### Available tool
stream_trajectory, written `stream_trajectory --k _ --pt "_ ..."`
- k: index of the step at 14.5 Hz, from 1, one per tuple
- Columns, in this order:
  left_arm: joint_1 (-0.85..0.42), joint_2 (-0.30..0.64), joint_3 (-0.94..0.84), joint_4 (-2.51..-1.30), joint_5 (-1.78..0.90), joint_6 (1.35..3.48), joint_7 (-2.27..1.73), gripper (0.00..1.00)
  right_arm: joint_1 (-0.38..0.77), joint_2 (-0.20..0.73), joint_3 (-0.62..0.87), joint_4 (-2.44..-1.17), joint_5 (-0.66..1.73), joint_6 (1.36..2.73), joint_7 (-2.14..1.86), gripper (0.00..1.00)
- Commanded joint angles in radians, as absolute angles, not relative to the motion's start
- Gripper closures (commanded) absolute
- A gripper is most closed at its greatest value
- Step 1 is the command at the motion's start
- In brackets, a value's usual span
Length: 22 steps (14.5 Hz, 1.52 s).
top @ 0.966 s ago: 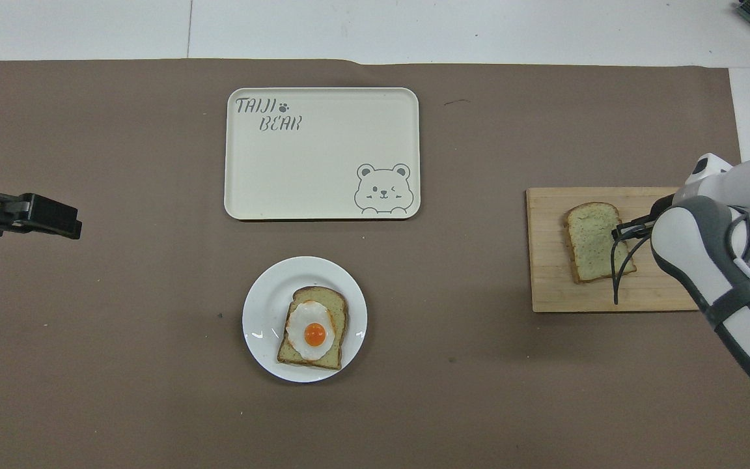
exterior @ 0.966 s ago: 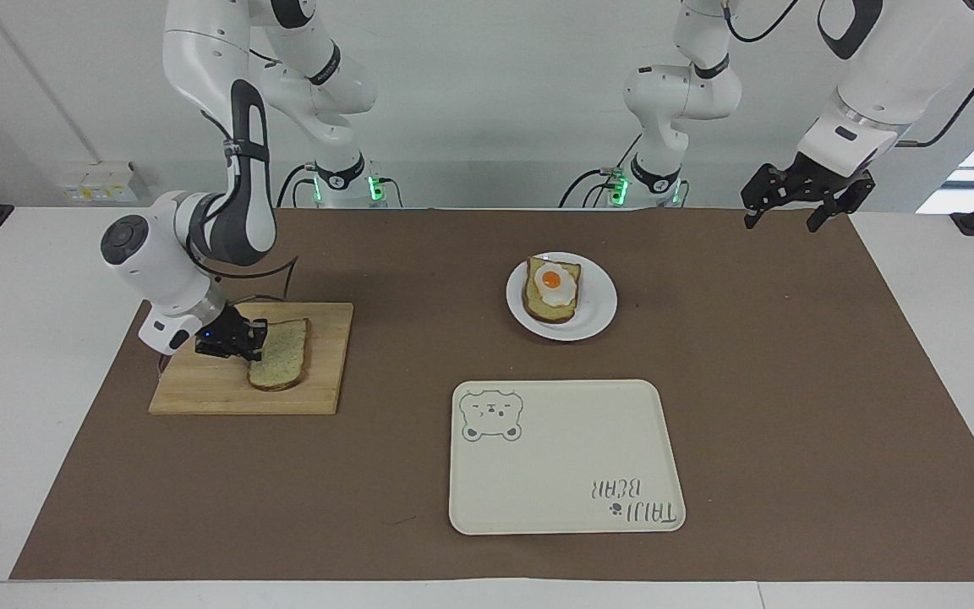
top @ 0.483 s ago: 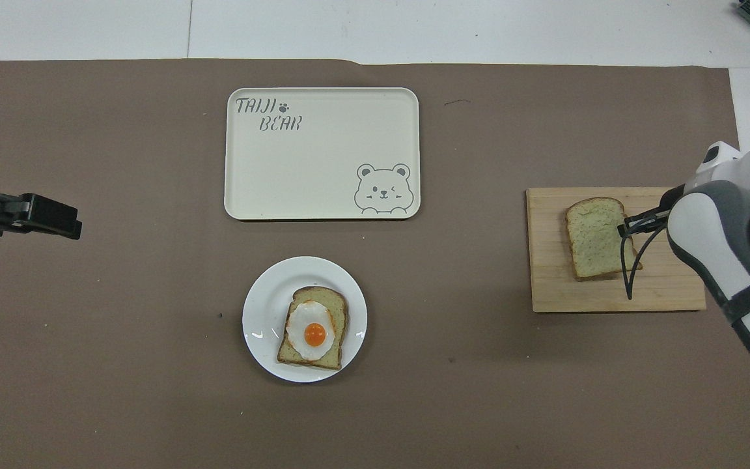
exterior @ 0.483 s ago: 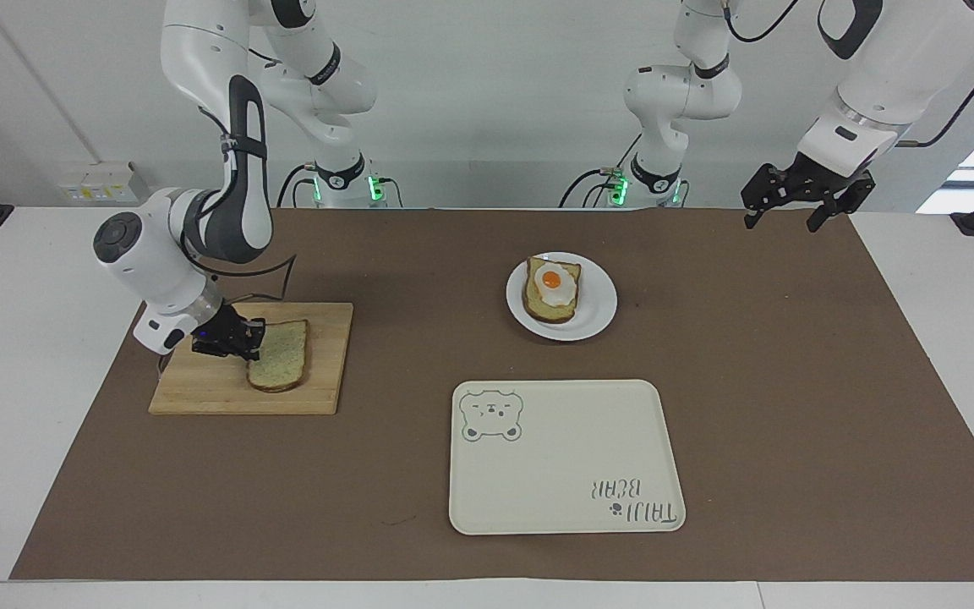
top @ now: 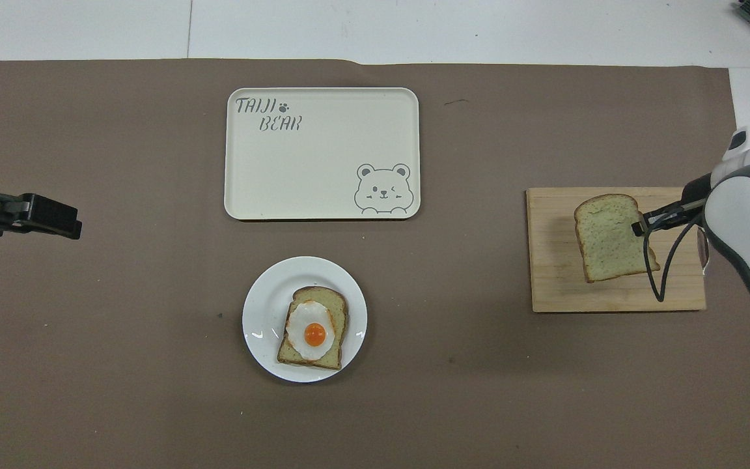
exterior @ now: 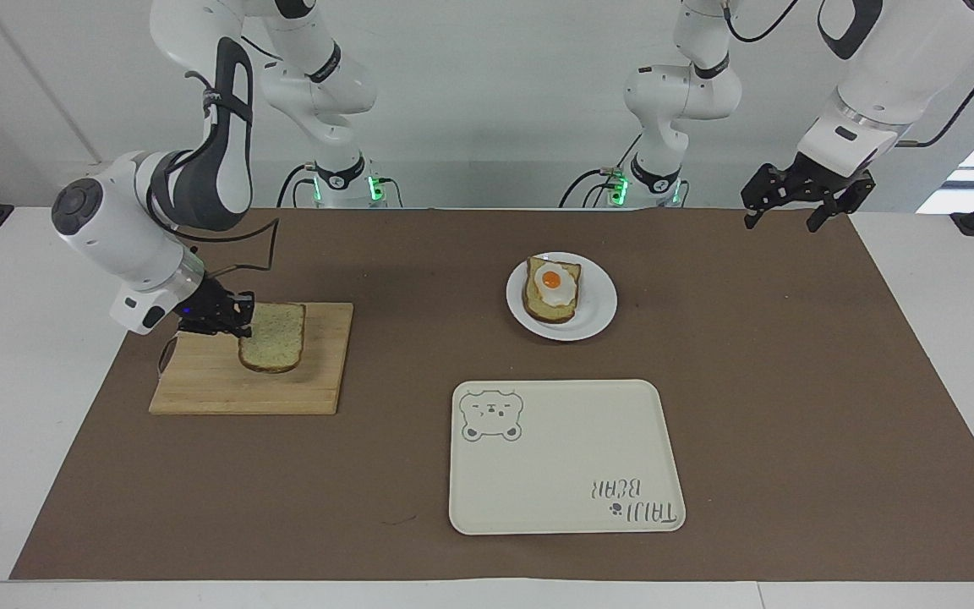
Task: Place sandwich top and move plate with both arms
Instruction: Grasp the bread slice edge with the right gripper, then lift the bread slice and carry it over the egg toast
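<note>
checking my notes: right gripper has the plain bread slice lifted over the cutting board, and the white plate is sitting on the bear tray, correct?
Not quite: the plate sits on the brown mat, nearer the robots than the bear tray, as the overhead view shows. The rest holds.

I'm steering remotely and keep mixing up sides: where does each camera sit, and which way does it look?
Facing view: high across the table, looking at the robots; both arms and bases show, the right gripper shut on the sandwich top over the cutting board, the left gripper waiting open.
Overhead view: above the robots' end, looking steeply down and forward; only the two grippers and the right forearm show.
Both share the plate with egg toast and the bear tray, half a turn apart.
</note>
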State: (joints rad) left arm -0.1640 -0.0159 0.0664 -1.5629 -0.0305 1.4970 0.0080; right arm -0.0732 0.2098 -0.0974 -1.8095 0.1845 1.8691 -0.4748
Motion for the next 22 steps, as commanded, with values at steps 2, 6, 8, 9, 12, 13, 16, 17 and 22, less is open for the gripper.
stream_trajectory --k 2,6,8,9,12,13,16,17,22 --pt "-0.149 -0.029 0.055 -1.569 -0.017 1.494 0.017 0.0 -0.092 0.183 -0.095 -1.792 0.262 1.816 -0.457 1.0" --pt "-0.147 -0.031 0.057 -1.569 -0.017 1.491 0.017 0.0 -0.095 0.147 -0.101 -1.789 0.331 1.76 -0.456 1.0" --pt "-0.147 -0.031 0.055 -1.569 -0.017 1.491 0.017 0.0 -0.094 0.126 -0.101 -1.789 0.339 1.724 -0.44 1.0" --pt "-0.149 -0.031 0.055 -1.569 -0.017 1.49 0.017 0.0 -0.094 0.117 -0.1 -1.789 0.36 1.704 -0.424 1.0" --pt "-0.147 -0.031 0.055 -1.569 -0.017 1.491 0.017 0.0 -0.089 0.112 -0.094 -1.79 0.425 1.654 -0.419 1.0" --pt "-0.149 -0.031 0.055 -1.569 -0.017 1.491 0.017 0.0 -0.08 0.109 -0.091 -1.79 0.443 1.638 -0.414 1.0" --pt "-0.149 -0.031 0.055 -1.569 -0.017 1.491 0.017 0.0 -0.049 0.103 -0.086 -1.793 0.486 1.597 -0.344 1.0" --pt "-0.147 -0.031 0.055 -1.569 -0.017 1.491 0.017 0.0 -0.034 0.101 -0.086 -1.796 0.494 1.592 -0.327 1.0" --pt "-0.147 -0.031 0.055 -1.569 -0.017 1.491 0.017 0.0 0.069 0.092 -0.086 -1.805 0.54 1.595 -0.204 1.0"
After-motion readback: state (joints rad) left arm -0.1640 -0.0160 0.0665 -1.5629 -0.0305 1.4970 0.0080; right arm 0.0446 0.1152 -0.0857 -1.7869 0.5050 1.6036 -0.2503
